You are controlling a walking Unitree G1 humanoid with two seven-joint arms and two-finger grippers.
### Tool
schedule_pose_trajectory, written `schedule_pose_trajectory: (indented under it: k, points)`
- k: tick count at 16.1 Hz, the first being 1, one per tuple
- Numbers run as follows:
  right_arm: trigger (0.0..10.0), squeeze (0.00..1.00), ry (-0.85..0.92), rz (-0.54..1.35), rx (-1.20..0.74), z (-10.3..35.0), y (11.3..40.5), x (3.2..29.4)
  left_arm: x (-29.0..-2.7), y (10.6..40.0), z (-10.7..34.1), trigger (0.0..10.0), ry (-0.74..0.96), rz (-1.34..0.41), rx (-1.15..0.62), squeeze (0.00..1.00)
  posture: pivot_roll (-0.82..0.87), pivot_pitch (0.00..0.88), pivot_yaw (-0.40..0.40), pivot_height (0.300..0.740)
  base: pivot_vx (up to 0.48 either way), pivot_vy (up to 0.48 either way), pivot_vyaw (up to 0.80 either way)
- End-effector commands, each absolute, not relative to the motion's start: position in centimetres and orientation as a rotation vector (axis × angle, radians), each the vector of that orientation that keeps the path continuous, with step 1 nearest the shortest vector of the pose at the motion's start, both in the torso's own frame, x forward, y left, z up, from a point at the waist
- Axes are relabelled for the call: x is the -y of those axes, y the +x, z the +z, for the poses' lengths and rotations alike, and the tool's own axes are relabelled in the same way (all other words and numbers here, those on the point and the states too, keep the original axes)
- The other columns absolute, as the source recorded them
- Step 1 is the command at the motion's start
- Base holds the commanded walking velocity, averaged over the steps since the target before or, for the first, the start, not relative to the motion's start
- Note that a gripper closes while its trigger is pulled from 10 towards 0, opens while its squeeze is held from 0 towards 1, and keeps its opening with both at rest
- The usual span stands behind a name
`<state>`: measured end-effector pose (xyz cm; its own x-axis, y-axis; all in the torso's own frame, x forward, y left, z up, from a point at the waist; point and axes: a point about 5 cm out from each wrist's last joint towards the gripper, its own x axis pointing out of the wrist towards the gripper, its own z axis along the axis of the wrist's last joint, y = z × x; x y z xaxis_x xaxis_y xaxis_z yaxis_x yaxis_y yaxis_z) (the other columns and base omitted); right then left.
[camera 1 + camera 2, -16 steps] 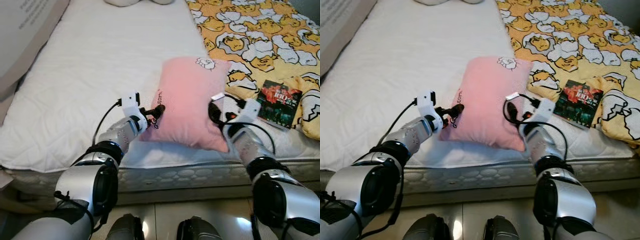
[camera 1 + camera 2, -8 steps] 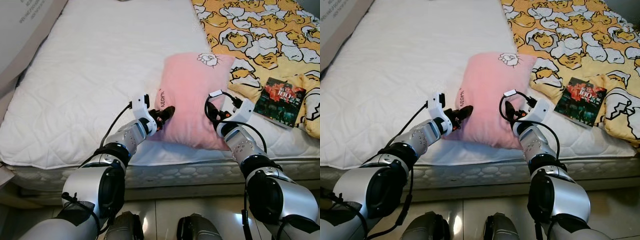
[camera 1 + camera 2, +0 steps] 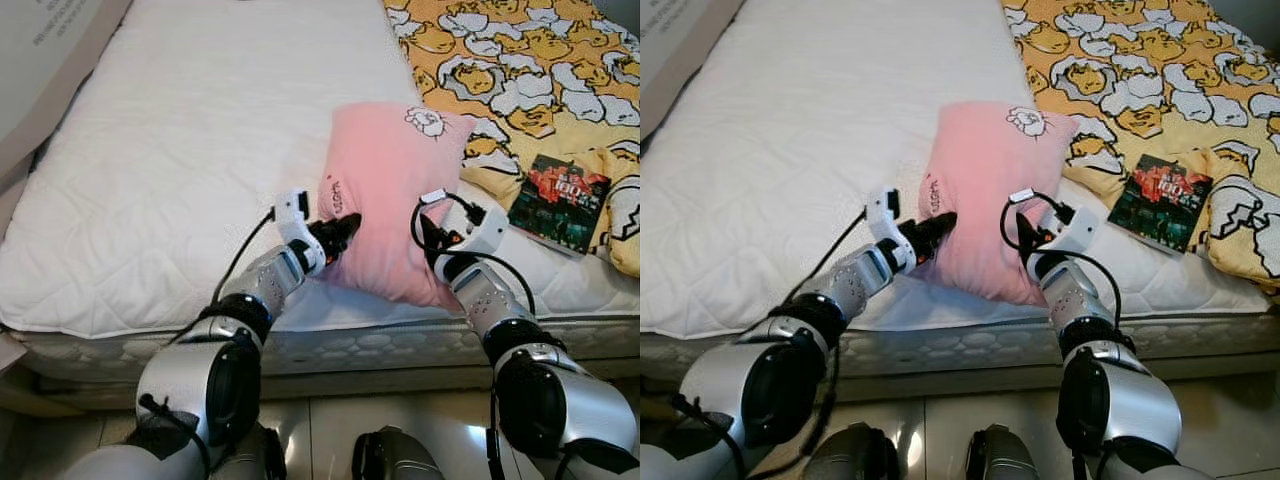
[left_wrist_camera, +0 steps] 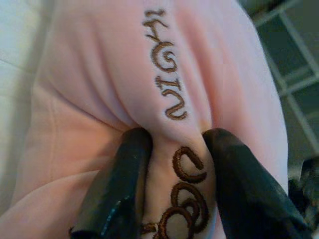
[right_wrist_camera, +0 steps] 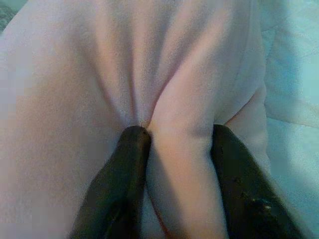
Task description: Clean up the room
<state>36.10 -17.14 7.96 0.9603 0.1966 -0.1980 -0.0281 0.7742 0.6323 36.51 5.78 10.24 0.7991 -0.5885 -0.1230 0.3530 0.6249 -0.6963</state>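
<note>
A pink pillow (image 3: pixel 390 190) with brown stitched lettering lies near the front edge of the white mattress (image 3: pixel 200 150), tilted up a little. My left gripper (image 3: pixel 340 232) is shut on its left edge, pinching a fold of fabric by the lettering (image 4: pixel 169 94) between its fingers (image 4: pixel 124 184). On the pillow's right front edge my right gripper (image 3: pixel 432 240) is shut on another fold (image 5: pixel 184 149). Both arms reach in from the bed's front side.
A yellow duck-print blanket (image 3: pixel 520 70) covers the bed's right part, and a dark book (image 3: pixel 557 202) lies on it by the pillow. A cardboard box (image 3: pixel 50 50) leans at the far left. The mattress front edge (image 3: pixel 330 345) runs just below the arms.
Both grippers have drawn the pillow's sides closer together; the left gripper moved right. The camera view shifted slightly.
</note>
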Motion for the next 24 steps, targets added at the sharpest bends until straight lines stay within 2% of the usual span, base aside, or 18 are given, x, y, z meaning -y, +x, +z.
schedule_pose_trajectory:
  k: [1,4,12,17,20,24]
  points:
    - [0.0,0.00,0.663,0.172,-0.305,7.0,35.5,16.2,-4.9,36.1,10.1,0.0,-0.753,-0.593,-0.360,0.00,-0.05,0.145,-0.045,0.697,0.000,0.000,0.00]
    - [0.0,0.00,0.613,0.181,-0.290,6.9,35.3,16.3,-5.0,35.9,9.8,0.0,-0.755,-0.600,-0.339,0.00,-0.05,0.139,-0.045,0.697,0.000,0.000,0.00]
    - [0.0,0.00,0.620,0.205,-0.293,6.8,35.2,15.7,-4.3,35.5,10.0,0.0,-0.730,-0.698,-0.311,0.00,-0.04,0.104,-0.047,0.697,0.000,0.000,0.00]
    - [0.0,0.00,0.637,0.178,-0.282,6.5,34.9,16.2,-6.3,35.3,9.0,0.0,-0.739,-0.652,-0.323,0.00,-0.03,0.072,-0.046,0.697,0.000,0.000,0.00]
    - [0.0,0.00,0.673,0.159,-0.290,6.0,34.6,16.1,-6.3,35.2,8.9,0.0,-0.753,-0.648,-0.324,0.00,-0.03,0.059,-0.043,0.697,0.000,0.000,0.00]
    - [0.0,0.00,0.586,0.200,-0.195,8.5,35.9,15.9,-6.9,36.3,11.0,0.0,-0.697,-0.654,-0.247,0.00,-0.03,0.037,-0.032,0.697,0.000,0.000,0.00]
